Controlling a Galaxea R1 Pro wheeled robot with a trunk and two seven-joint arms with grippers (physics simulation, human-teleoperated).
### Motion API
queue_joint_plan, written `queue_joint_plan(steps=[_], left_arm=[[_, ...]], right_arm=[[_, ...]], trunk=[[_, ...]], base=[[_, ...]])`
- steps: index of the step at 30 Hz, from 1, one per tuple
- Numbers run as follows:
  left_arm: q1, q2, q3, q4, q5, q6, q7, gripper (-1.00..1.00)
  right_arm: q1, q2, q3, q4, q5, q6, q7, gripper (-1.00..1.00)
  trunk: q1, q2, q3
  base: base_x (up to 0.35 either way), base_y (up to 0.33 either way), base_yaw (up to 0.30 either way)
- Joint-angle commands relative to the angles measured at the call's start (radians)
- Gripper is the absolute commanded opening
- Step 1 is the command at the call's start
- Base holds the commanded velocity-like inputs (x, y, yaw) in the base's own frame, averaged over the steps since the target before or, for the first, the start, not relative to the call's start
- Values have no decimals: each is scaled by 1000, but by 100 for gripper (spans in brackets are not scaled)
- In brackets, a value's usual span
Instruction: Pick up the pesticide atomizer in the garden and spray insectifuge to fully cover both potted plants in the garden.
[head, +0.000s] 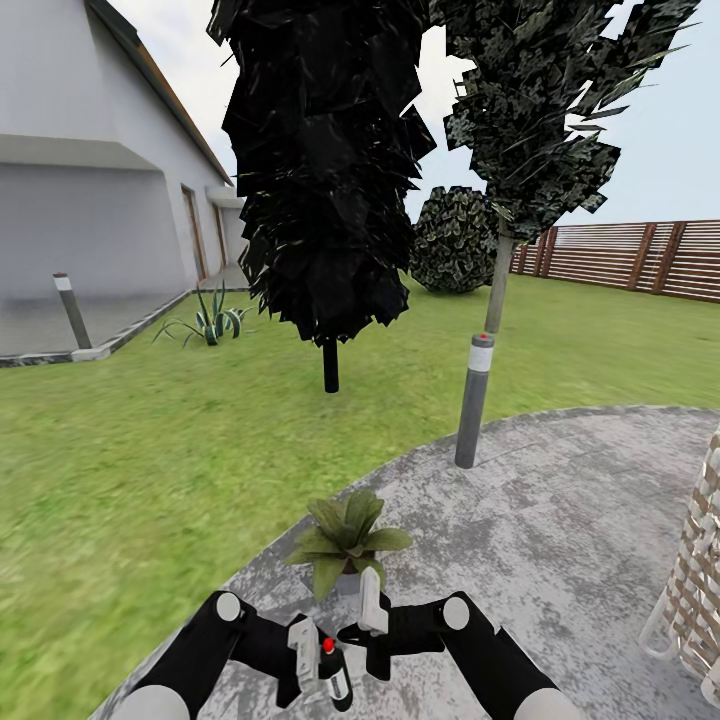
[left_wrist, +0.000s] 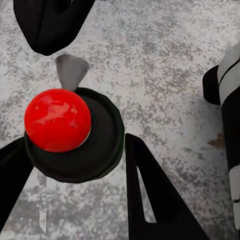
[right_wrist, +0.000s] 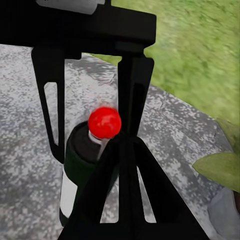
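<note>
The pesticide atomizer (head: 332, 668), a small dark bottle with a red ball top (left_wrist: 57, 120), is held just above the grey paved patch (head: 560, 520). My left gripper (head: 316, 655) is shut on it, with a black finger on each side of the bottle (left_wrist: 150, 200). In the right wrist view the atomizer (right_wrist: 82, 160) stands between those left fingers. My right gripper (head: 371, 606) hovers right beside it, fingers pressed together (right_wrist: 125, 145) and holding nothing. One potted plant (head: 345, 540) stands just beyond both grippers, and its leaf (right_wrist: 220, 167) shows in the right wrist view.
A grey bollard (head: 473, 400) stands at the paving's far edge, with a dark tree trunk (head: 330, 365) on the lawn behind. A white lattice frame (head: 700, 570) is close on the right. A spiky potless plant (head: 210, 320), the house and a brown fence (head: 640, 255) lie farther off.
</note>
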Motion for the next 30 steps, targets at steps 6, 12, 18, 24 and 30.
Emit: queue_joint_plan(steps=[6,12,18,24,30], left_arm=[[-2,-12,8,-1,-9,-10,-3,-100],[-5,-15,8,-1,-9,-9,-3,-100],[-5,-17,8,-1,-9,-9,-3,-100],[-1,-8,8,0,-11,-9,-3,-100],[9,269,13,5,-27,-10,-3,-100]], right_arm=[[0,0,-1,-1,8,-5,0,-100],[0,0,-1,-1,8,-5,0,-100],[0,0,-1,-1,8,-5,0,-100],[0,0,-1,-1,9,-6,0,-100],[0,-7,-5,6,10,-8,-4,-100]], trunk=[[0,0,-1],[0,0,-1],[0,0,-1],[0,0,-1],[0,0,-1]], base=[[0,0,0],[0,0,0],[0,0,0],[0,0,0],[0,0,0]])
